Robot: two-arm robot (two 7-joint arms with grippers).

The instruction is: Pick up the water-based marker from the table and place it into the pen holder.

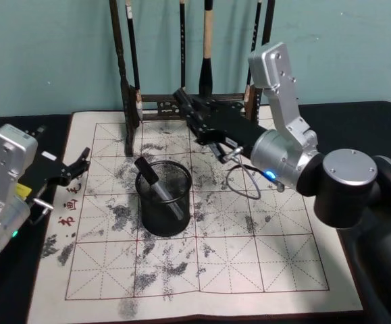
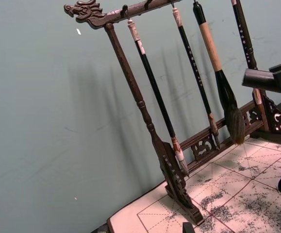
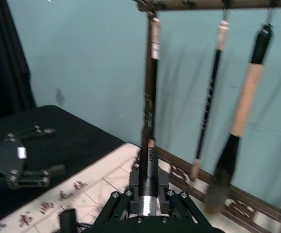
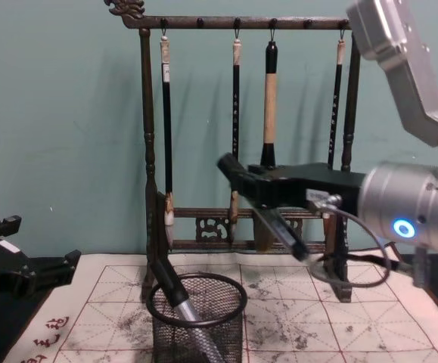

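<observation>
My right gripper (image 1: 198, 125) hangs above the cream mat (image 1: 249, 256), behind and to the right of the pen holder and in front of the brush rack. It is shut on a water-based marker (image 1: 189, 110) with a black cap and silver body, seen tilted in the chest view (image 4: 277, 221) and between the fingers in the right wrist view (image 3: 147, 177). The black mesh pen holder (image 1: 167, 210) stands mid-mat with another marker (image 1: 156, 183) leaning inside it. My left gripper (image 1: 75, 169) rests open at the mat's left edge, holding nothing.
A tall dark wooden brush rack (image 1: 123, 67) with several hanging brushes stands along the mat's far edge, close behind the right gripper. A loose grey cable (image 1: 239, 182) loops under the right wrist. The dark tabletop (image 1: 357, 115) surrounds the mat.
</observation>
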